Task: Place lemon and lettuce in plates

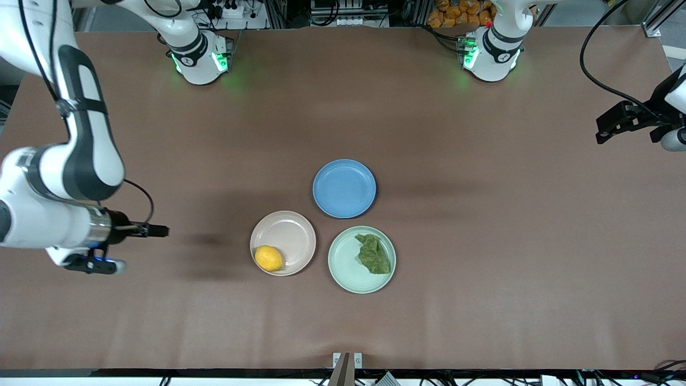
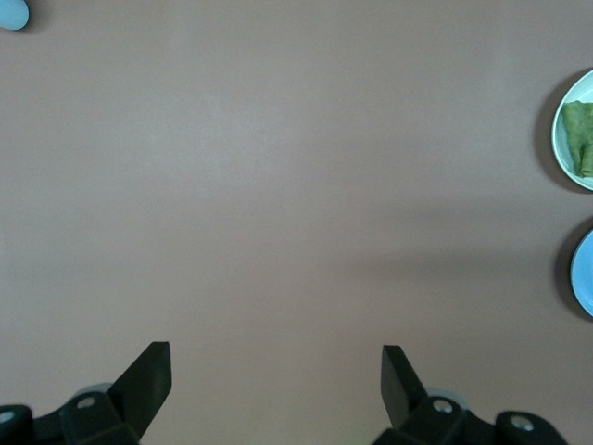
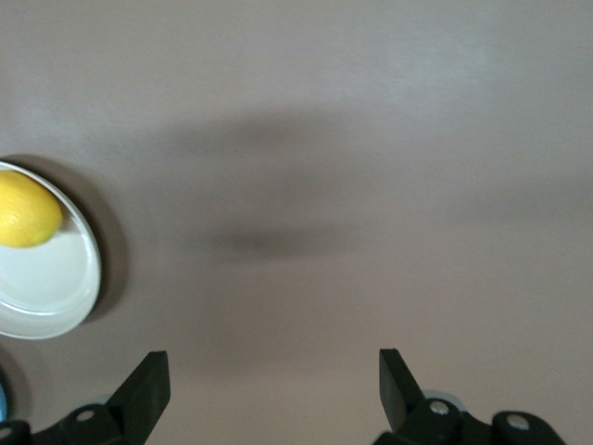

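Your small oval bright yellow lemon (image 1: 268, 258) lies in the round pale pink-beige plate (image 1: 292, 231), against the part of the rim nearest the front camera and toward the right arm's end of the table. Its long axis runs roughly along the table's length, tilted slightly; you cannot tell from these views which end carries the pointed tip. The right wrist view shows the same lemon (image 3: 28, 211) on the plate's (image 3: 56, 287) inner slope, touching the rim.

Your dark green wrinkly lettuce leaf (image 1: 374, 253) lies in the round mint green plate (image 1: 348, 268), in the half toward the left arm's end of the table. Its long axis runs from the plate's farther rim down toward the front camera, the broader ragged end being the nearer one. The left wrist view catches part of the leaf (image 2: 578, 137) within that plate's rim (image 2: 557, 130).

A round blue plate (image 1: 344, 188) sits farther from the front camera than the other two, close to both without touching. All three rest on the brown table surface (image 1: 482, 295).

Your right gripper (image 1: 158, 231) hangs over bare table toward the right arm's end, well apart from the pink-beige plate, fingers (image 3: 148, 385) spread wide, holding nothing.

Your left gripper (image 1: 608, 128) hangs over bare table at the left arm's end, well apart from the plates, fingers (image 2: 148, 371) spread wide, holding nothing.
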